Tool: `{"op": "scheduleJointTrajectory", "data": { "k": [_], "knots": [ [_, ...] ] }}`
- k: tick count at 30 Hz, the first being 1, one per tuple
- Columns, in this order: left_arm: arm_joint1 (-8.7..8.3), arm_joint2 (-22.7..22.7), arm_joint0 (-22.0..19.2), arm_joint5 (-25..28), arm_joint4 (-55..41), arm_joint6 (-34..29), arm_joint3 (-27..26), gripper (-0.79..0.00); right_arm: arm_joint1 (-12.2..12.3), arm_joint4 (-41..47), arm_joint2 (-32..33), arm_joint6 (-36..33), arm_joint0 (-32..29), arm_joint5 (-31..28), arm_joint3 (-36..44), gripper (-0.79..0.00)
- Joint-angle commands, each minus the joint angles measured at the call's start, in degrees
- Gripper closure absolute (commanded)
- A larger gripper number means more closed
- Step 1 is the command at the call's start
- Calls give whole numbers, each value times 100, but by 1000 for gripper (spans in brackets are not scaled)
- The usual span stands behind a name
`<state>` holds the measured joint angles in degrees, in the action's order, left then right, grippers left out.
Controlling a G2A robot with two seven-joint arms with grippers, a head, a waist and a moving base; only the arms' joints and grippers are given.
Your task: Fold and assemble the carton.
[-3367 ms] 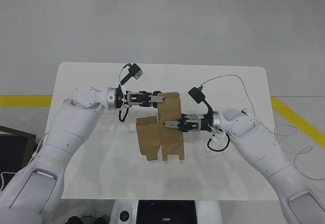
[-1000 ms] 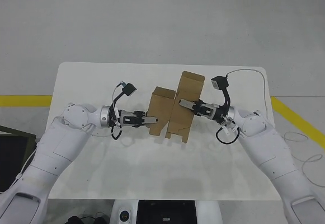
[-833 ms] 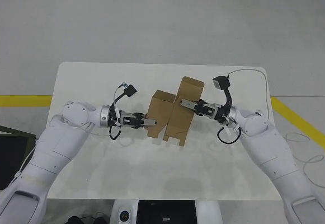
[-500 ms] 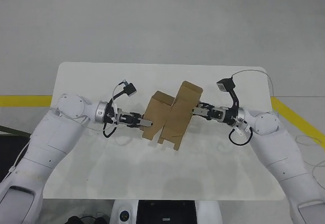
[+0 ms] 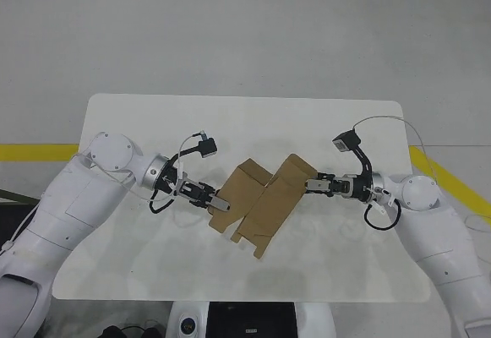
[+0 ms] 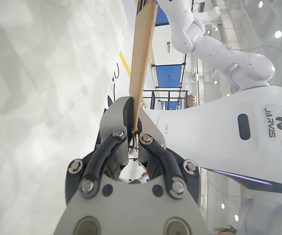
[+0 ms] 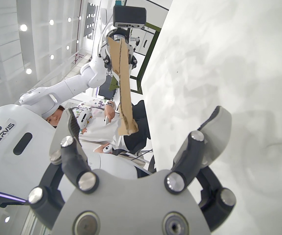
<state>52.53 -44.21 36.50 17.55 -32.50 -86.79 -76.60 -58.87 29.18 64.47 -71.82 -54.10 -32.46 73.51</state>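
Flat brown carton (image 5: 260,203) sits over the middle of the white table (image 5: 144,118), lying diagonally between the two arms. Several panels and flaps show from above. The end flaps point toward the near table edge.

Left gripper (image 5: 220,204) is at the carton's left edge. In the left wrist view the left gripper (image 6: 132,113) has its fingers (image 6: 116,121) pressed together on the cardboard, pinching a thin edge. The carton (image 6: 142,50) runs away from it edge-on, folded flat, apart from the table surface beside it.

Right gripper (image 5: 313,185) is at the carton's right edge, just beside it. Contact can't be judged from above. In the right wrist view the right gripper (image 7: 143,112) has its fingers (image 7: 70,128) spread wide. The carton (image 7: 123,86) end hangs in front of the gap and touches neither finger. It is edge-on here too, with the left arm's gripper at its far end. The table surface runs alongside, clear of the cardboard.

The arms come in from opposite sides, both well above the table, wrists pointing inward at the carton.

A thin cable (image 5: 372,122) loops from the right wrist over the table's far right corner. A yellow floor line (image 5: 25,152) runs past the table on both sides.
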Motion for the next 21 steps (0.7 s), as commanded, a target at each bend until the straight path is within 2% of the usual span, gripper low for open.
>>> {"op": "scheduleJointTrajectory", "data": {
  "k": [1, 3, 9, 11, 13, 16, 18, 20, 21],
  "knots": [
    [2, -4, 2, 2, 5, 3, 3, 0, -1, 2, 0, 4, 1, -4, -3, -785],
    [2, -4, 2, 2, 5, 3, 3, 0, -1, 2, 0, 4, 1, -4, -3, -785],
    [2, -4, 2, 2, 5, 3, 3, 0, -1, 2, 0, 4, 1, -4, -3, -520],
    [2, -4, 2, 2, 5, 3, 3, 0, -1, 2, 0, 4, 1, -4, -3, -542],
    [2, -4, 2, 2, 5, 3, 3, 0, -1, 2, 0, 4, 1, -4, -3, -634],
    [-39, 95, -29, 16, 205, 17, 113, 0, 0, -114, -70, 87, 9, -88, 96, -653],
    [-85, 220, -95, 206, 206, 207, 257, 0, 18, -308, -92, 313, 37, -313, 21, -690],
    [-85, 220, -95, 206, 206, 207, 257, 0, 21, -330, -90, 351, 43, -351, 4, -785],
    [-85, 220, -95, 206, 206, 207, 257, 0, 21, -330, -90, 351, 43, -351, 4, -785]
  ]
}}
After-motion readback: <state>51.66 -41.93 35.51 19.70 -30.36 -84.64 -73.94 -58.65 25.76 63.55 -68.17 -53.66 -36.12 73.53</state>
